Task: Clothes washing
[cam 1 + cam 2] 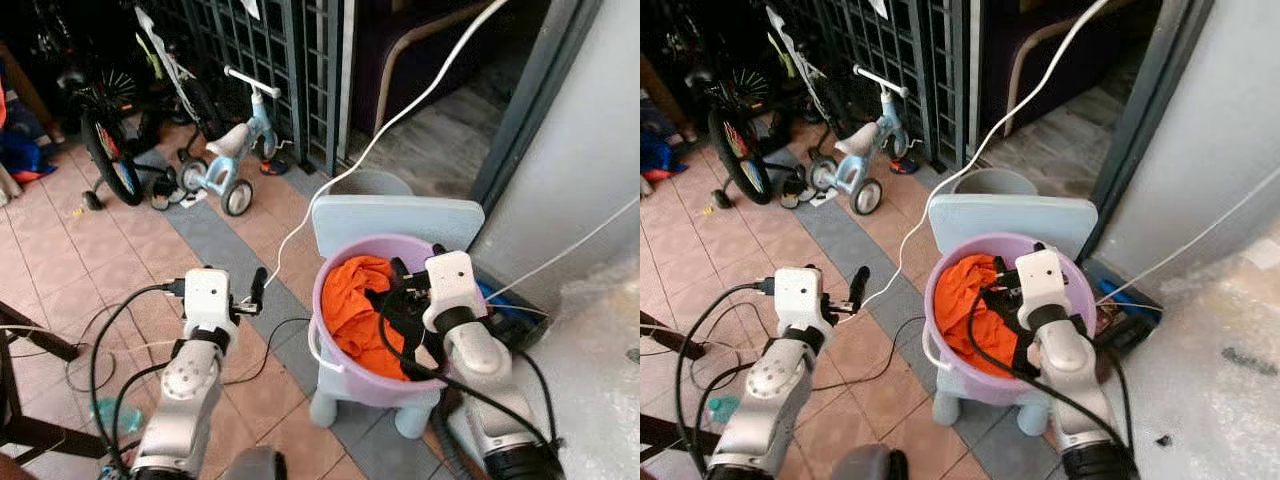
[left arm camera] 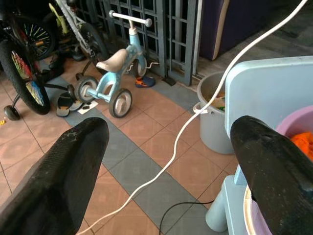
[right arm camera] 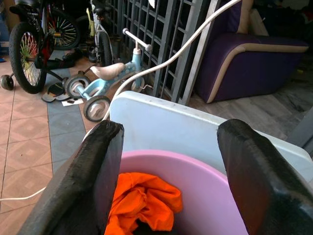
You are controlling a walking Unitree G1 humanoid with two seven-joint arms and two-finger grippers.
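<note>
The right gripper is hovering over the basin at lower centre, fingers spread apart and grasping nothing. The left gripper is hanging released at centre left, above the tiles. The pink basin is sitting on a pale blue chair, holding orange clothes. A white cable is crossing toward upper right; a tricycle is standing upper left.

basin: smooth lilac plastic, slight sheen | garment: crumpled matt orange cloth | chair: pale blue matt plastic | floor: terracotta and grey tiles, dull | gate: dark painted metal grille | right gripper fingers: black, rough-textured matt pads | cable: glossy white
</note>
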